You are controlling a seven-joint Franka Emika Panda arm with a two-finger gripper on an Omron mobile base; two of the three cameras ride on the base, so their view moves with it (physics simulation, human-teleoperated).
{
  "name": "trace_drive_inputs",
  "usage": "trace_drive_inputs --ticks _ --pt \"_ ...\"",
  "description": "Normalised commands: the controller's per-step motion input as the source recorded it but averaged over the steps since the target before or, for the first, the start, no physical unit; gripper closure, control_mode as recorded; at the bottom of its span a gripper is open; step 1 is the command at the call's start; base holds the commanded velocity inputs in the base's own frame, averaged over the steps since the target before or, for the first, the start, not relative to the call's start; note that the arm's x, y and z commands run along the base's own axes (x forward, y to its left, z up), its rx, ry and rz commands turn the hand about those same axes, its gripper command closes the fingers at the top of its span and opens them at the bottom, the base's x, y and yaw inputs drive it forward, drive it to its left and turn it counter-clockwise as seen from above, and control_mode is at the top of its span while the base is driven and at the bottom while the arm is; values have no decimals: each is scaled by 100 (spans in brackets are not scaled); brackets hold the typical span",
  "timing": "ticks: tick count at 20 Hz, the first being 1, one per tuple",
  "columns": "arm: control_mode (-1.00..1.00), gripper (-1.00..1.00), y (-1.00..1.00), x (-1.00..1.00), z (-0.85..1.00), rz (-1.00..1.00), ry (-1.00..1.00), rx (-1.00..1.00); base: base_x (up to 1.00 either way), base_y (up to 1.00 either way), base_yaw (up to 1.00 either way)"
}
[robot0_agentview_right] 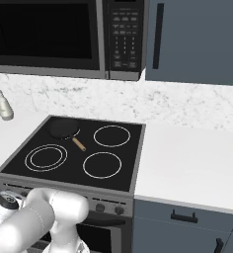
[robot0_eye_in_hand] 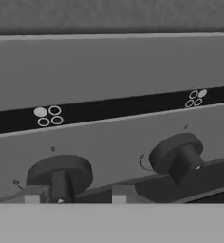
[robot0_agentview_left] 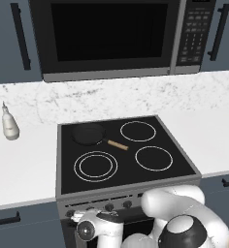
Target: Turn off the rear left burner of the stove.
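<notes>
Two dark knobs (robot0_eye_in_hand: 60, 176) fill the stove (robot0_agentview_left: 126, 167) panel; hand's grip state unclear.

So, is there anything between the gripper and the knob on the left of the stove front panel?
Nothing visible does. In the hand view the fingertips rise on either side of the left knob on the stove front panel, with no object between.

The stove (robot0_agentview_left: 126, 167), black glass-topped, has its rear left burner (robot0_agentview_left: 89, 133) covered by a small skillet (robot0_agentview_left: 94, 135).
</notes>
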Motion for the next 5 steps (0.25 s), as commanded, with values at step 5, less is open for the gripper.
trace_drive_inputs --ticks 5 --pt "-100 100 -3 2 4 -28 0 26 0 0 0"
